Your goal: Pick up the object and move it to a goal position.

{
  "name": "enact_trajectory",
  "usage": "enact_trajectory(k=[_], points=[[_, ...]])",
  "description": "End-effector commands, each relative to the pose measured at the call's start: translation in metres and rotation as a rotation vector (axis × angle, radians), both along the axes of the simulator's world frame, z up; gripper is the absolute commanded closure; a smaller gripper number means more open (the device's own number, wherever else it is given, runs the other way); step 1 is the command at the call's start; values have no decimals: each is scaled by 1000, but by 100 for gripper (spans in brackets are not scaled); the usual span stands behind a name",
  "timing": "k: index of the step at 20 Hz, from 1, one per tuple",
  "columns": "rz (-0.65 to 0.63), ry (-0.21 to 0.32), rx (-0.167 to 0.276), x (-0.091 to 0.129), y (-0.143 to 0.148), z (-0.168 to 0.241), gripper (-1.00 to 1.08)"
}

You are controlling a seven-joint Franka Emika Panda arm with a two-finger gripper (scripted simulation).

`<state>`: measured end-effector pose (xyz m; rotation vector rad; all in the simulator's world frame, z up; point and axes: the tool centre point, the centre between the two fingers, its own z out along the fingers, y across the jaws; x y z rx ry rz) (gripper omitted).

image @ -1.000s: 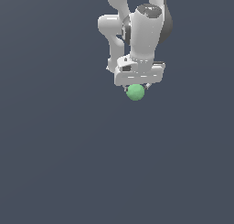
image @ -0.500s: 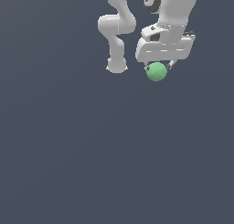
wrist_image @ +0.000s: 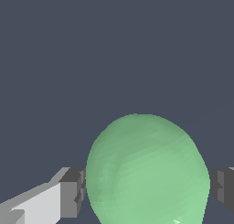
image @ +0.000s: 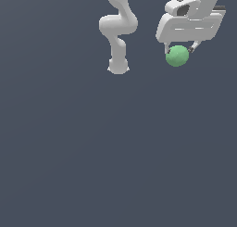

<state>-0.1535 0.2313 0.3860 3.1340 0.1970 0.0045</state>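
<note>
1. The small matte green ball sits between the two dark fingertips of the white Panda gripper, high in the upper part of the exterior view towards its right, with only plain dark grey ground behind it.
2. The jaws are closed on the ball: in the wrist view the green ball fills the gap, and a grey pad presses against each flank.
3. The ball hangs mostly below the fingertips, so the hold looks to be on its upper half rather than across its widest part. That is a judgement from the exterior view alone.
4. No goal marker shows in either view, so how far the carry has to go cannot be told.
5. Main risk: a round, smooth ball pinched above its middle can squeeze downward and slip out if the arm accelerates or brakes sharply.
6. Second risk: any easing of the jaws before the goal is reached would drop it, and a ball would roll away across the flat ground.
</note>
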Motion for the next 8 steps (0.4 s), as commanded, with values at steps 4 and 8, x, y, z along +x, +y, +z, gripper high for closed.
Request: enact_trajectory(k=[4, 8], points=[[-2, 3, 1, -3, 15, 16, 108], [-2, 3, 1, -3, 17, 18, 108]])
